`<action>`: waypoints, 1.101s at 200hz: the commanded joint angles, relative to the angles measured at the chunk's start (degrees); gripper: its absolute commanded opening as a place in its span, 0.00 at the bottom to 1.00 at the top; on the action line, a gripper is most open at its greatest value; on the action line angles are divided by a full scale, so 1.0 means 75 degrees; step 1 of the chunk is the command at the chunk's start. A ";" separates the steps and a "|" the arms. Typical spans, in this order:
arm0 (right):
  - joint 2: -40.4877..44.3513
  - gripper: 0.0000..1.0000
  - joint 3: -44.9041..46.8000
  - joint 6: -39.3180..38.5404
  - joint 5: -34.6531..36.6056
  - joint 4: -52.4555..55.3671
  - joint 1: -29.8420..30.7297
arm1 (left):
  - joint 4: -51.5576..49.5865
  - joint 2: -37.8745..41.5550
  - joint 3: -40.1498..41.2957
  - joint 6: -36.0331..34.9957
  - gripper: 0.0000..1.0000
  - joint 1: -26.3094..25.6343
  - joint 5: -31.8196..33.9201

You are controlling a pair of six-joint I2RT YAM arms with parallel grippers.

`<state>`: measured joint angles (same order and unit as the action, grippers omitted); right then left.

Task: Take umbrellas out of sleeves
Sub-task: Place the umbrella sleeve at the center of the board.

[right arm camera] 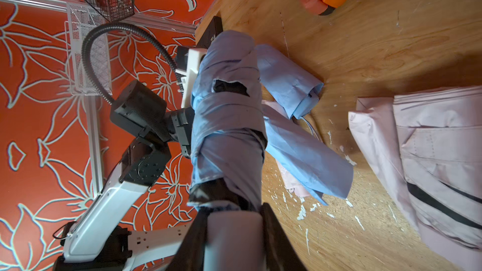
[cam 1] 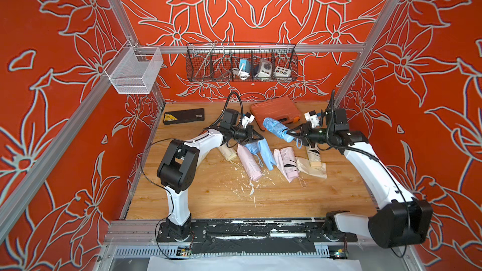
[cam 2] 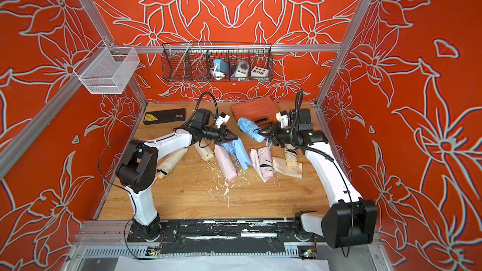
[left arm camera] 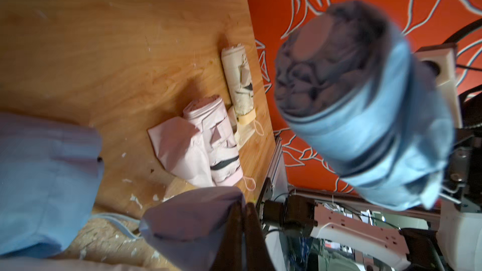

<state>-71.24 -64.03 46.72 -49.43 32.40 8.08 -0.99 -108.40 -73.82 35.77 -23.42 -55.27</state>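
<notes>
Right wrist view: right gripper (right arm camera: 232, 215) clamped tight on the handle end of a light blue pleated folding umbrella (right arm camera: 227, 116), held clear above the wooden table (cam 1: 221, 199), tip twd the orange plastic case (cam 1: 273, 112). Left gripper (cam 1: 257, 136) pinched on 1 limp light blue fabric sleeve (cam 1: 268, 156), separate from that umbrella, drooping to the table beside a pale pink umbrella roll (cam 1: 249, 162).

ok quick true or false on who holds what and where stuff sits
1. The right fingers hold a light blue umbrella off the table. True.
2. The left fingers are open and empty. False: they are shut on a light blue sleeve.
3. The orange case lies at the back of the table. True.
4. The bare pink umbrella rests on the orange case. False: it lies on the table.
</notes>
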 commanded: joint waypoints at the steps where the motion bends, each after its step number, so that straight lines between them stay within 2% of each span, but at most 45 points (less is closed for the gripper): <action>1: 0.0493 0.11 0.0423 -0.0475 0.0012 0.0185 -0.0046 | -0.0343 0.0005 0.0536 -0.0570 0.00 -0.0284 -0.0493; 25: 0.0903 0.11 0.0989 -0.0477 -0.0095 0.0203 -0.0034 | 0.1181 0.0027 0.1375 0.0458 0.00 -0.0826 -0.0534; 47: 0.1256 0.11 0.1495 -0.0527 -0.0080 0.0353 -0.0015 | 0.1387 -0.0059 0.1590 0.0551 0.00 -0.1026 -0.0050; 100: 0.1759 0.11 0.2294 -0.0656 0.0032 0.0666 0.0240 | 0.2253 -0.0657 0.1804 0.1052 0.00 -0.1009 0.0152; 159: 0.2424 0.10 0.2784 -0.0917 0.0153 0.1431 0.0374 | 0.1924 -0.0946 0.1699 0.1150 0.00 -0.0994 0.0841; 196: 0.2554 0.10 0.3204 -0.0911 -0.0084 0.1431 0.0537 | 0.1803 -0.0992 0.1675 0.1149 0.00 -0.0994 0.0935; 220: 0.2565 0.10 0.3427 -0.1037 0.0135 0.1631 0.0643 | 0.1672 -0.1039 0.1554 0.1082 0.00 -0.0993 0.0883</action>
<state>-52.86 -39.48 40.97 -47.57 43.97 12.05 14.00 -113.82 -61.25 44.82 -31.14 -50.76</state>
